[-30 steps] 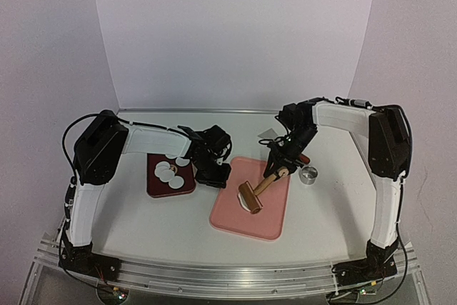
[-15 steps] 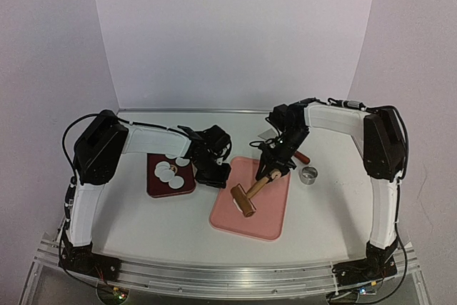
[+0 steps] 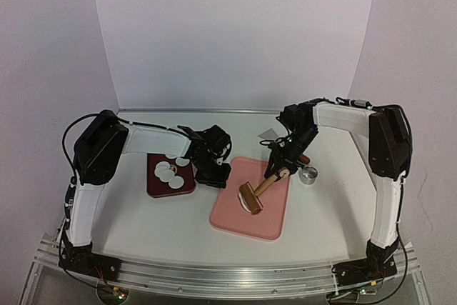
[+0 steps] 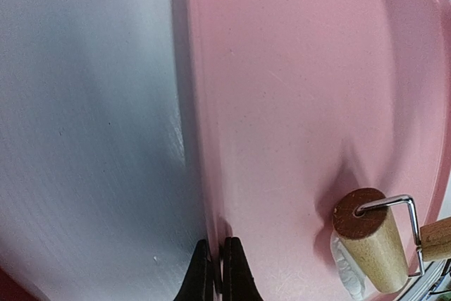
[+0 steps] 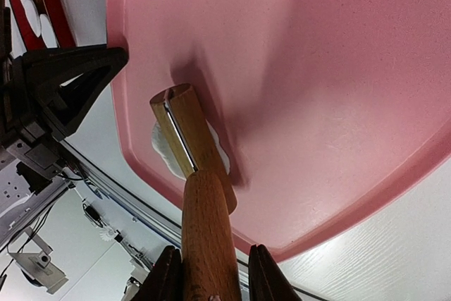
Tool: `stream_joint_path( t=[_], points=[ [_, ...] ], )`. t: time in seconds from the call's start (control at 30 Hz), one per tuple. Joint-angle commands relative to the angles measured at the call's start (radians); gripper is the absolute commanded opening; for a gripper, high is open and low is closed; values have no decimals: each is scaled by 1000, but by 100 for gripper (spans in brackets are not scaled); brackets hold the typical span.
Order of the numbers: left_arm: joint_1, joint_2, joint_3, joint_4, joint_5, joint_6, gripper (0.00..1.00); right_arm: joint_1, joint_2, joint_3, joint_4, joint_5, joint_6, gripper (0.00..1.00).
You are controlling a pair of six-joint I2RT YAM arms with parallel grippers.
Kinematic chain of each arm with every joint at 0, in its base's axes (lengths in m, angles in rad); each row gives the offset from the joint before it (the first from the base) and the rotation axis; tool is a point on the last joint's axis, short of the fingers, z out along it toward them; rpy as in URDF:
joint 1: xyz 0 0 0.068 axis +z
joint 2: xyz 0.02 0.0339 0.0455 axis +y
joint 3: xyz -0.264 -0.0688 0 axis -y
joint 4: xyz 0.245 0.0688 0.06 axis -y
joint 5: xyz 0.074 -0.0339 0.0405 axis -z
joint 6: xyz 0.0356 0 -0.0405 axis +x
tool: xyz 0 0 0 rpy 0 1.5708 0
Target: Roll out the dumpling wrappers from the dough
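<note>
A small wooden roller (image 3: 250,196) lies across the flattened white dough (image 5: 161,149) on the pink board (image 3: 265,213). The dough peeks out on both sides of the roller head (image 5: 189,140). My right gripper (image 3: 281,168) is shut on the roller's wooden handle (image 5: 207,234), one finger on each side. My left gripper (image 3: 216,176) is shut on the board's left rim (image 4: 206,195). From the left wrist the roller (image 4: 372,241) covers most of the dough (image 4: 344,268). Several round white dumpling wrappers (image 3: 170,171) lie on a dark red plate (image 3: 158,188) left of the board.
A small metal ring cutter (image 3: 308,175) stands right of the board, with a red-handled tool (image 3: 304,156) just behind it. A grey scrap (image 3: 269,133) lies further back. White walls close in the back and sides.
The roller ran a short way toward the front left over the dough, then came back to where it was a second ago. The left gripper has stayed on the board's rim.
</note>
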Motion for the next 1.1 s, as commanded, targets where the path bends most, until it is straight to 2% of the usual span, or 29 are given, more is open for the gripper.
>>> stream_joint_path(
  t=[0.0,0.17,0.27,0.4,0.7,1.07],
  points=[
    [-1,9,15,14,-9,-9,0,55,145,-56,-92,452,-25,0],
    [-1,15,24,13,-5,-11,0,144,223,-17,-89,417,-26,0],
    [-2,15,25,13,-4,-13,0,155,227,-17,-93,438,-26,0],
    [-2,11,18,15,-6,-20,0,140,196,-25,-101,475,-9,0],
    [-1,-2,0,21,-12,-26,0,16,89,-86,-107,517,-13,0],
    [-2,-16,-15,26,-15,-30,0,46,113,-121,-83,477,-20,0]
  ],
)
